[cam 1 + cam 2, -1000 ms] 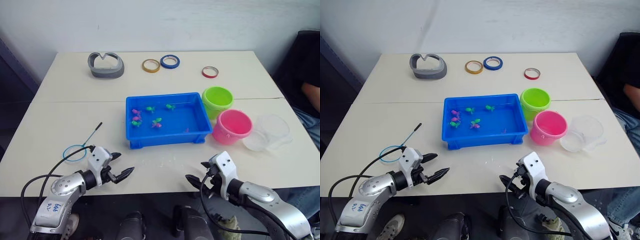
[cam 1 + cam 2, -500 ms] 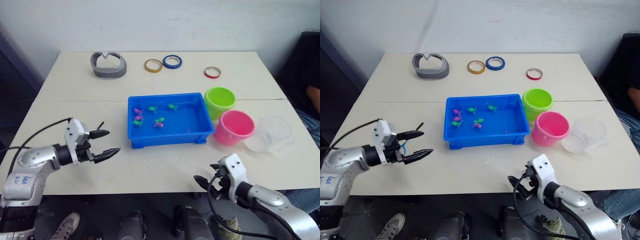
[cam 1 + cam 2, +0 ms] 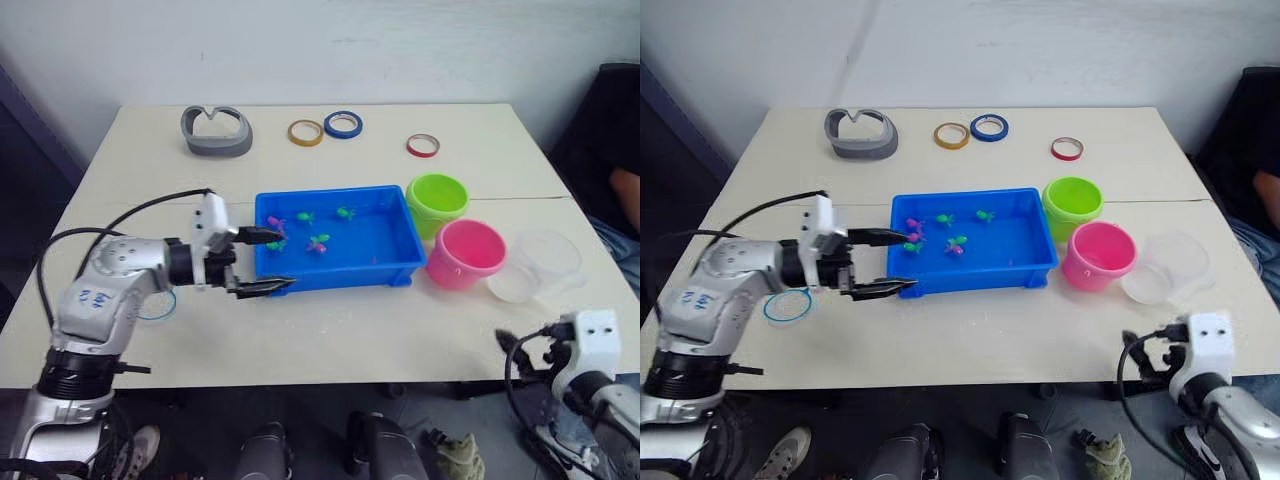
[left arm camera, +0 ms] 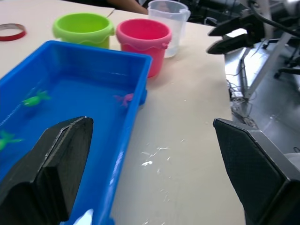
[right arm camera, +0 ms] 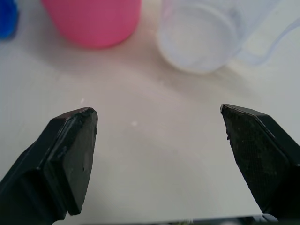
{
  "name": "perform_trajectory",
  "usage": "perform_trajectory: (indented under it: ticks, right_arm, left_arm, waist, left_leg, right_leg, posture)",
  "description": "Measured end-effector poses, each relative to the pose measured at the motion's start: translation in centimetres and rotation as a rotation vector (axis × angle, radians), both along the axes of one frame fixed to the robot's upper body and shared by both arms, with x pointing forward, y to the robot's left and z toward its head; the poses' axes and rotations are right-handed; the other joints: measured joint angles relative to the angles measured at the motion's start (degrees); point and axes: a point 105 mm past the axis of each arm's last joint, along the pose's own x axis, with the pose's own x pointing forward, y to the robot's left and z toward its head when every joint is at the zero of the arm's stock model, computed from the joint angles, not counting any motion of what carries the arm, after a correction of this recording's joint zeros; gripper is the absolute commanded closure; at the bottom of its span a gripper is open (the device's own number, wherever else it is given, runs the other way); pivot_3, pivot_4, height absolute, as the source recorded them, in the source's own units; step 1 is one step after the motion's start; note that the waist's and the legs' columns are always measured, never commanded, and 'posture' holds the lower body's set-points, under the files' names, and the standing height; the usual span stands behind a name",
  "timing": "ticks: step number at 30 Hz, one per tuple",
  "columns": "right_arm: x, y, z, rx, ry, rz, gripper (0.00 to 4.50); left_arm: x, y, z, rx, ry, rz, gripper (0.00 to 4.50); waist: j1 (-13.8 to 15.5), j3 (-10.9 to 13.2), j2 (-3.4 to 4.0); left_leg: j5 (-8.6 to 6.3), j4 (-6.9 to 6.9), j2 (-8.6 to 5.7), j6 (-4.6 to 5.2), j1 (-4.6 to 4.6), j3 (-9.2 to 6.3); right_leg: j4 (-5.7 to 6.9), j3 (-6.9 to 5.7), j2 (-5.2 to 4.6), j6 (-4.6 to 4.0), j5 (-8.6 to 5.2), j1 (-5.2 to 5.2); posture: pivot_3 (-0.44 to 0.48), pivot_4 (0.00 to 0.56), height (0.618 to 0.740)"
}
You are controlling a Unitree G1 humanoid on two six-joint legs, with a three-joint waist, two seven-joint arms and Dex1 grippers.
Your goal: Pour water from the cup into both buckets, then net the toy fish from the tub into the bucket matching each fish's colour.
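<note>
The blue tub sits mid-table with several tiny pink and green toy fish in it. To its right stand the lime green bucket and the pink bucket, with the clear cup beside the pink one. My left gripper is open at the tub's front-left corner, one finger over the tub and the other over the table. The net lies on the table behind my left forearm, its handle hidden. My right gripper is open and empty at the near right table edge, facing the pink bucket and cup.
At the back of the table are a grey curved holder and three tape rings: yellow, blue and red. A person sits off the table's right side.
My left arm has swung from the near-left table edge, past the net, up to the tub's front-left corner. My right gripper has drawn back to the right, near the table edge.
</note>
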Motion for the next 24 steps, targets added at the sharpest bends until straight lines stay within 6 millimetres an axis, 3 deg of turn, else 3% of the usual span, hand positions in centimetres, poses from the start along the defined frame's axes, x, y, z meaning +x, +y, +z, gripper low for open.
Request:
perform_trajectory:
  ticks: [8, 14, 24]
  right_arm:
    - [1.8, -3.2, 0.1, -0.029, -0.052, -0.272, 0.05]
    - [2.2, -5.8, 1.3, -0.049, -0.118, -0.424, 0.05]
    - [3.5, -6.5, 1.9, 0.008, -0.181, -0.500, 0.05]
  left_arm:
    - [0.1, -1.9, 0.5, -0.014, -0.004, -0.053, 0.01]
    - [0.4, -2.1, 0.5, 0.000, -0.016, -0.052, 0.01]
    - [0.5, -3.5, 1.3, -0.016, -0.042, -0.093, 0.01]
  waist:
    - [0.00, 0.01, 0.03]
    - [-0.01, 0.01, 0.03]
    - [-0.66, 0.01, 0.04]
  left_leg:
    - [0.24, 0.00, -0.03, -0.36, -0.02, -0.03]
    - [0.26, -0.01, -0.03, -0.35, -0.03, -0.03]
    - [0.32, -0.01, 0.01, -0.41, -0.03, -0.05]
  right_leg:
    - [0.08, -0.02, 0.03, -0.06, -0.03, -0.03]
    - [0.10, -0.02, 0.07, -0.05, -0.03, -0.04]
    - [0.12, 0.05, 0.30, -0.05, -0.03, -0.04]
  posture:
    - [0.000, 0.150, 0.713]
    - [0.000, 0.150, 0.713]
    - [0.000, 0.150, 0.713]
